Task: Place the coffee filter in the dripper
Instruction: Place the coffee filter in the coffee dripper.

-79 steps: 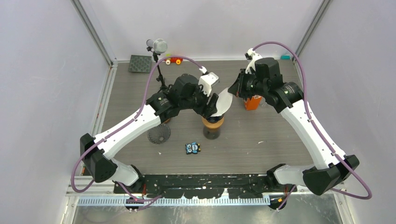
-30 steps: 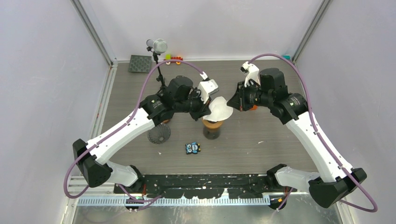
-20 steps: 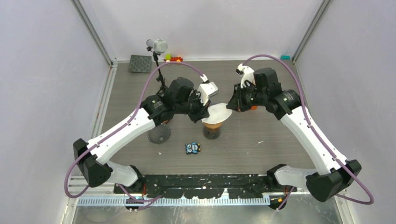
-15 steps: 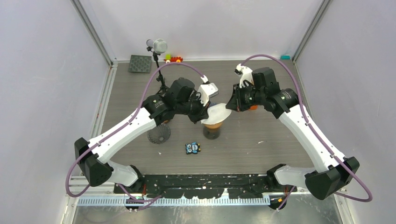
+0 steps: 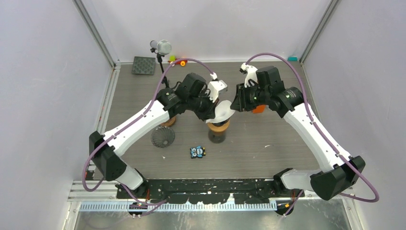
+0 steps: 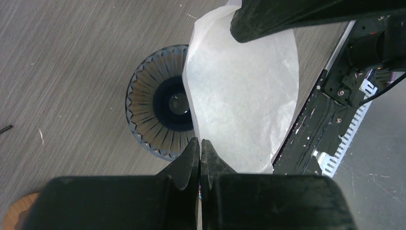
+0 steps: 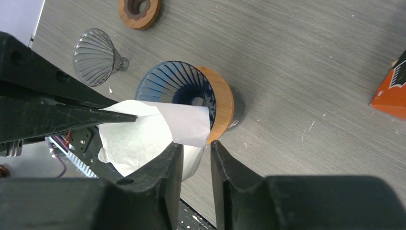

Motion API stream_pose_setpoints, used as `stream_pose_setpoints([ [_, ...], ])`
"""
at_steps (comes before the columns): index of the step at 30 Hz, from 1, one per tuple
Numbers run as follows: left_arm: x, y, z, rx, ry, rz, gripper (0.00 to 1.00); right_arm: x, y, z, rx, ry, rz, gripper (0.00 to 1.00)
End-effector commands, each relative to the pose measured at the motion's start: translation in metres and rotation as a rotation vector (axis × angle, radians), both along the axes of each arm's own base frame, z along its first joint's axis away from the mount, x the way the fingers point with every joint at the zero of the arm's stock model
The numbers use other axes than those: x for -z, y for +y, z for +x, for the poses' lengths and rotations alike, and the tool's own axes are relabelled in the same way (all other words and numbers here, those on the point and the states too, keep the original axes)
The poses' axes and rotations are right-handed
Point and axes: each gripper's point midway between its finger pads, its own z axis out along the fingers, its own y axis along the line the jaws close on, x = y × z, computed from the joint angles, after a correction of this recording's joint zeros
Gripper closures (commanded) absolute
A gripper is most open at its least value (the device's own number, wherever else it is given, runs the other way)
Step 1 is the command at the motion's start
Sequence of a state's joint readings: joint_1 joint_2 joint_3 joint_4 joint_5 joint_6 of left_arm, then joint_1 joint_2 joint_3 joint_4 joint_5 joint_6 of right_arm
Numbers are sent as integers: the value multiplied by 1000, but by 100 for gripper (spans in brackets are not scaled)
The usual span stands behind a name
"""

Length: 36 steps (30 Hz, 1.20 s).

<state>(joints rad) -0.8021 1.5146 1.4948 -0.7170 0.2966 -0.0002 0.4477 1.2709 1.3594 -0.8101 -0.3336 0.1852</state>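
The left gripper, reaching in from the left of the dripper, has its two fingers pressed together on one edge of the coffee filter. The filter hangs tilted just above the dripper and covers part of its open mouth. It is not seated inside, and most of the ribbed wall is bare. On the right of the dripper, the right gripper has its fingers apart. A corner of the paper shows in the gap between them, but they do not seem to press on it. I judge the task about half done: the filter is brought to the dripper, and what is left is to lower it into the cone, settle it against the wall and let go.
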Motion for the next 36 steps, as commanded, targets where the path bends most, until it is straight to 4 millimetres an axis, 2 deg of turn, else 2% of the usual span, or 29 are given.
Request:
stream_pose_setpoints([
  [1,-16,-2,2,40,13,-13,100,-16,-4,8,-1,-60,-19,64],
  [9,-22,0,9,106,-15,37,100,-18,-10,10,-10,-127,-50,53],
  [16,-14,5,9,190,9,134,100,-20,-9,12,-19,-153,-42,51],
  [28,-9,11,9,234,19,161,100,-22,-6,8,-24,-148,-14,48],
  [36,-11,9,17,237,4,164,100,-3,4,6,-45,-70,14,48],
])
